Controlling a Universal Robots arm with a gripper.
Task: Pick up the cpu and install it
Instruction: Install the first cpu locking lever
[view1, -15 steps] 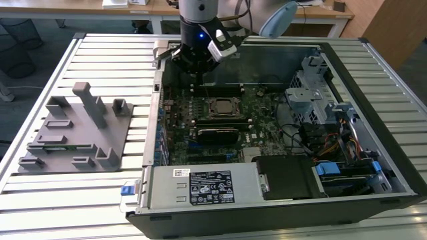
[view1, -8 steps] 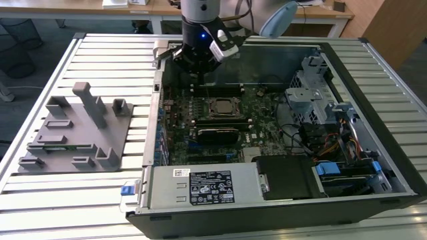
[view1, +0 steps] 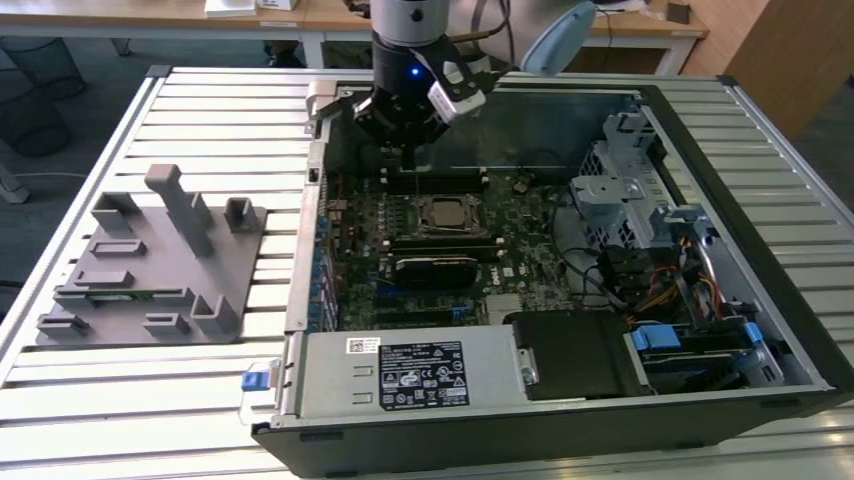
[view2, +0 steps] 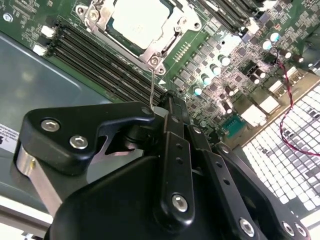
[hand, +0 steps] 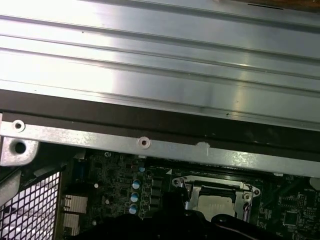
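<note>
Silver-topped cpu (view1: 442, 213) (view2: 137, 20) (hand: 214, 204) sits flat inside the socket frame (view1: 442, 197) on the green motherboard (view1: 534, 215), in the open computer case (view1: 534, 428). Gripper (view1: 402, 158) hangs over the board just beyond the socket, on the side toward the case's far wall, close to the cpu but apart from it. The gripper is clenched; its black body (view2: 170, 165) blocks the second wrist view. Dark memory slots (view2: 100, 60) run beside the socket. A black rectangular block (view1: 430, 270) lies on the socket's near side. Grey plastic fixture (view1: 154, 265) rests on the slatted metal table (view1: 200, 100), at the exterior view's left, well apart from the case.
</note>
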